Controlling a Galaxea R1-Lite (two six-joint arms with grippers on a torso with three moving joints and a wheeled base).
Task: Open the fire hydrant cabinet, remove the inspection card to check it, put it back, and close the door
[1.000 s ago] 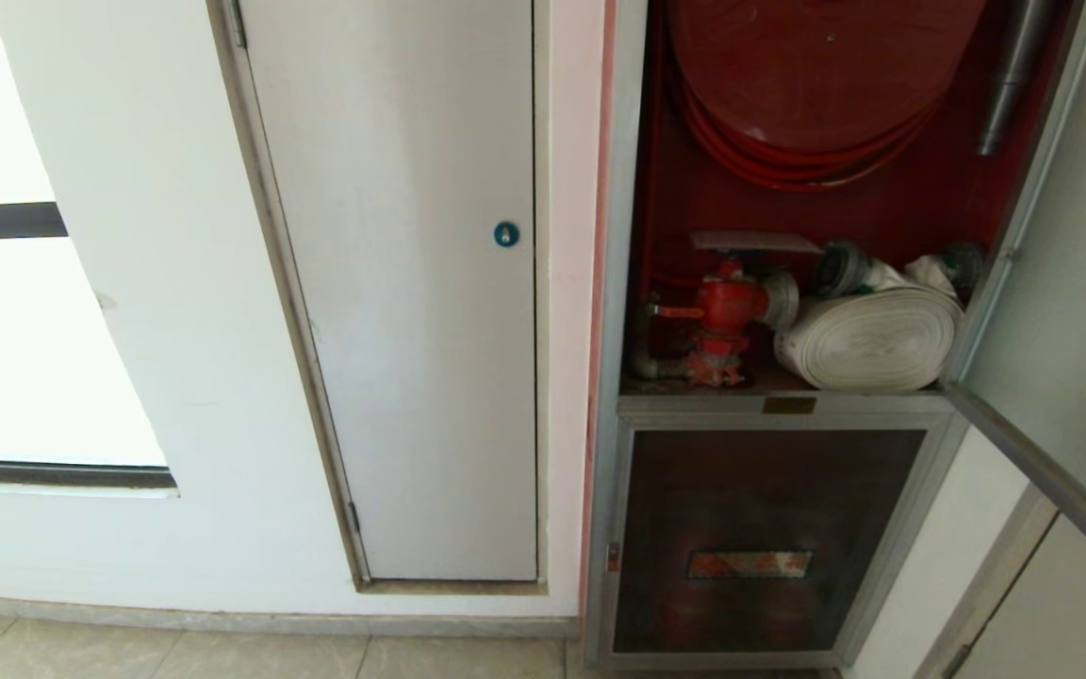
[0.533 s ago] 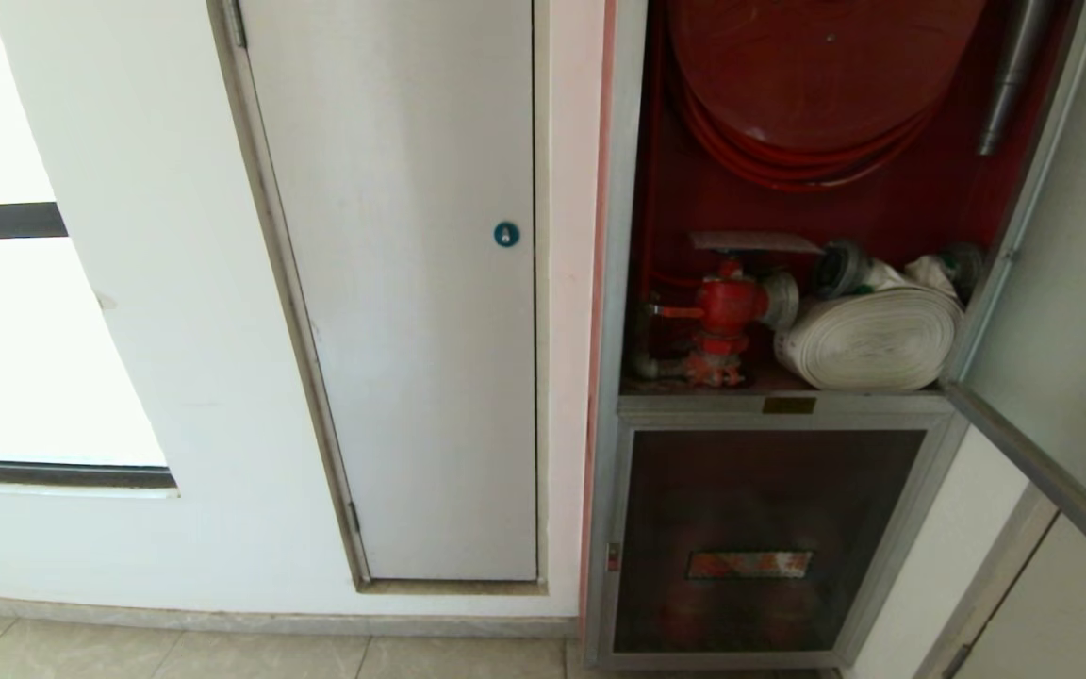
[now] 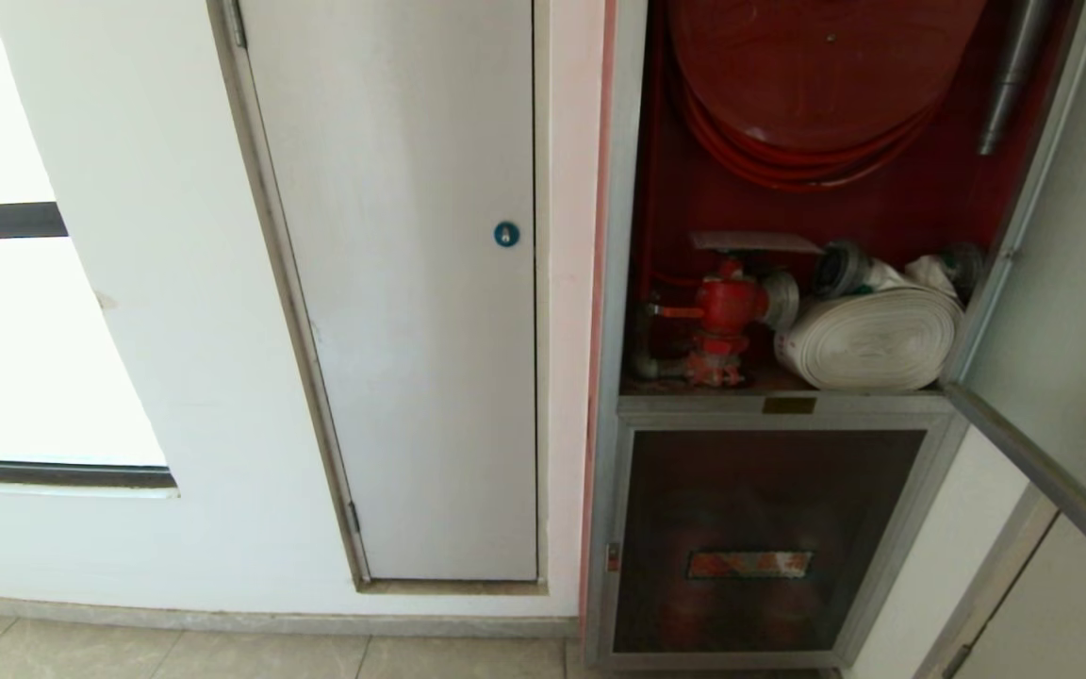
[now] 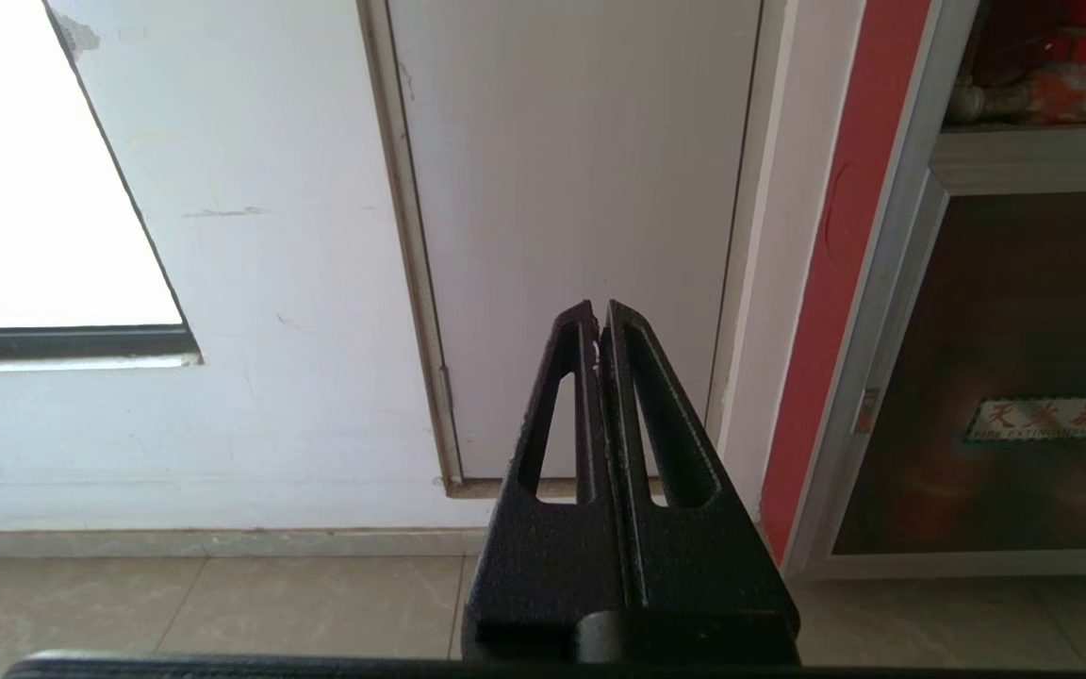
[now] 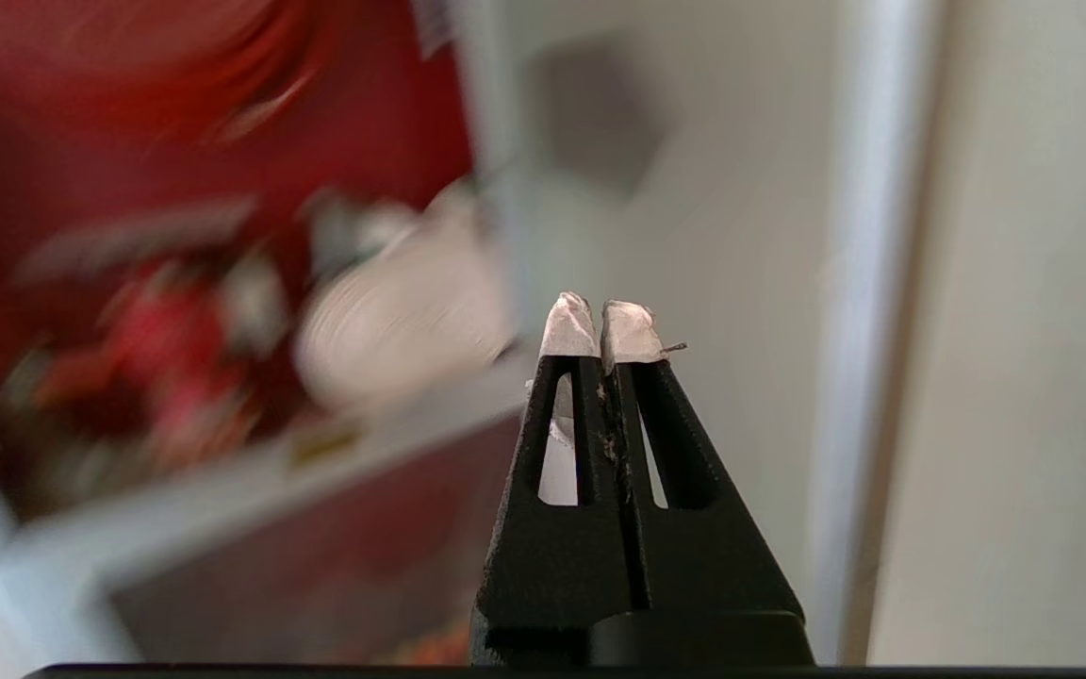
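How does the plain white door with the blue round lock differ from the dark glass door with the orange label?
The plain white door with the blue round lock is tall, opaque and pale; the aluminium-framed dark glass door with the orange label is shorter and dark tinted. The white door sits in the white wall; the glass door sits below the red compartment of the fire hydrant cabinet. Both are shut.

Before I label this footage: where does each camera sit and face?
Head: high, looking forward and down at the open cabinet and white door; no arm shows.
Left wrist: low, behind the shut left gripper, facing the white door's foot.
Right wrist: behind the shut right gripper, facing the door.
Shared: all show the red valve.
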